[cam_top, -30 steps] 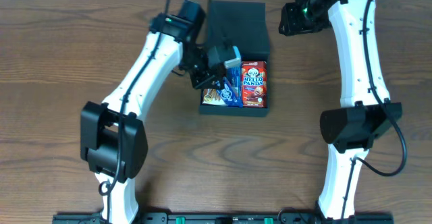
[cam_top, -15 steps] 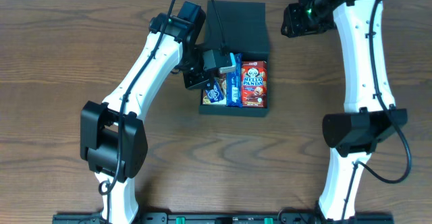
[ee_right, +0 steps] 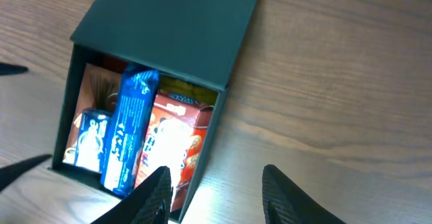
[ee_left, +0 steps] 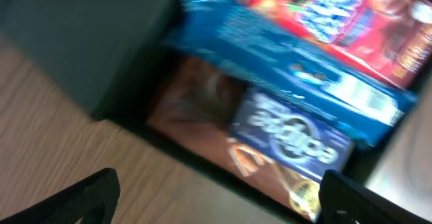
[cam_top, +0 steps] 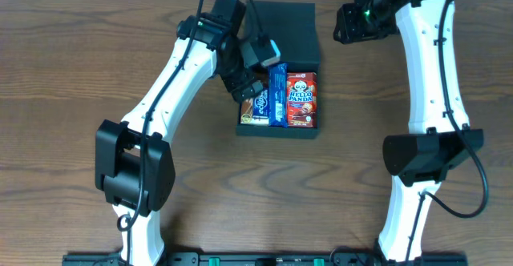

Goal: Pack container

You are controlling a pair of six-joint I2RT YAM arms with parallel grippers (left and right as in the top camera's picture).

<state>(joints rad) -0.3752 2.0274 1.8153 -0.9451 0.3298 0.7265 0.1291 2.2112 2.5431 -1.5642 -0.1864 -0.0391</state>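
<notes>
Container: the dark box (cam_top: 280, 22) lies on the desk (cam_top: 72, 50), its flap lid thrown open on the far side.
Contents: a red Hello Panda box (cam_top: 302, 98) fills the container's right side, a blue packet (cam_top: 277, 94) stands on edge in its middle, and a dark Eclipse packet (cam_top: 256, 107) lies against the blue one, on a brown packet.
Just changed: a second ago the left pincer (ee_left: 223, 200) was closed low over the container's left half. Now its jaws are spread wide on nothing, and it has drawn back toward the container's left rear corner.
Meaning: the Eclipse packet looks delivered and released, so this placement seems finished.
Right pincer (ee_right: 216, 193): jaws partly apart and empty, hovering off the container's far right corner as before.
Likely remaining: more snacks, if any, then closing the lid.
</notes>
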